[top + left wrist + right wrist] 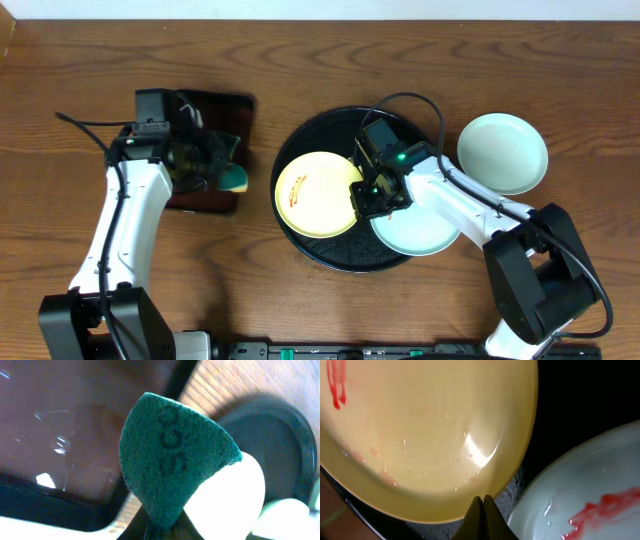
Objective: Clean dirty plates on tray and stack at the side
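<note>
- A brown wooden desk (320,60) is being used to carry everything in view.
- A large round black glossy tray with a raised rim (325,135) is being seen right of the desk's middle, with two plates resting on it.
- A smaller dark rectangular tray (228,108) is being seen on the left of the desk, well apart from the black tray and partly hidden by the left arm.
- A second pale bluish-white round plate (503,152) is being seen on the bare desk just beside the black tray's upper right rim, and no smears are being shown on it.
- A round yellow shallow plate (312,195) is being carried on the left half of the black tray. Its left edge is being seen over the tray's rim, and red-orange smears (337,385) are being shown on its wet face.
- A pale bluish-white round plate with a red smear (420,232) is being carried on the black tray's lower right part, reaching out over the rim. It is just beside the yellow plate, and its smear is being shown clearly in the right wrist view (600,505).
- The right gripper (362,195) is being held at the yellow plate's right edge, with its jaws shut on nothing just over that rim (482,505).
- The left gripper (215,160) is being held over the rectangular tray's right side, with its jaws clamped on a sponge.
- The teal scouring sponge (172,455) is being held upright, its rough green face turned to the wrist camera.
</note>
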Robot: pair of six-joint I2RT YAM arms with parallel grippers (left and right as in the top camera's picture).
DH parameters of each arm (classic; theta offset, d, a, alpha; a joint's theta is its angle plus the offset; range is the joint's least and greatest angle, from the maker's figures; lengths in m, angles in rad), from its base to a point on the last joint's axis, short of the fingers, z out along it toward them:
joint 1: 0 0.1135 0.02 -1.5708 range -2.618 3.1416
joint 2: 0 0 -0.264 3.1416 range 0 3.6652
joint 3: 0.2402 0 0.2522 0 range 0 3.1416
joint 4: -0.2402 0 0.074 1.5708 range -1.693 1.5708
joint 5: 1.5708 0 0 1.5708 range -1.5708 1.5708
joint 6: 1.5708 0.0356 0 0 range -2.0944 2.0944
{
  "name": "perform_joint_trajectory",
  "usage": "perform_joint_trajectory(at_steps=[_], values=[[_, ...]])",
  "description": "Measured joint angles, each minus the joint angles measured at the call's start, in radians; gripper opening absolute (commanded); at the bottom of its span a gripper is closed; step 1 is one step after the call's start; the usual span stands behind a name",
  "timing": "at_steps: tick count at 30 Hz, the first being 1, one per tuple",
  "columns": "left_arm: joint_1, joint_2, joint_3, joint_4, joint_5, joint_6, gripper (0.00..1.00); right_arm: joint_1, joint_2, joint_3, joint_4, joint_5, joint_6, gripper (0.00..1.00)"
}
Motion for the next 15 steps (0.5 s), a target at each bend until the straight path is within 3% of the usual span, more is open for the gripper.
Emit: perform_joint_trajectory(at_steps=[8,9,10,15], values=[[-0.185,0.0,0.0,0.002,0.023,0.0,0.08,0.0,0.0,0.0,0.029,0.039,-0.002,0.01],[-0.206,0.0,0.0,0.006,0.015,-0.003,0.08,0.0,0.0,0.0,0.04,0.05,-0.001,0.13],[-0.228,0.0,0.0,0.007,0.006,-0.005,0.08,0.0,0.0,0.0,0.058,0.058,0.005,0.34],[-0.26,0.0,0.0,0.007,-0.047,-0.009,0.07,0.0,0.0,0.0,0.125,0.085,0.005,0.38]])
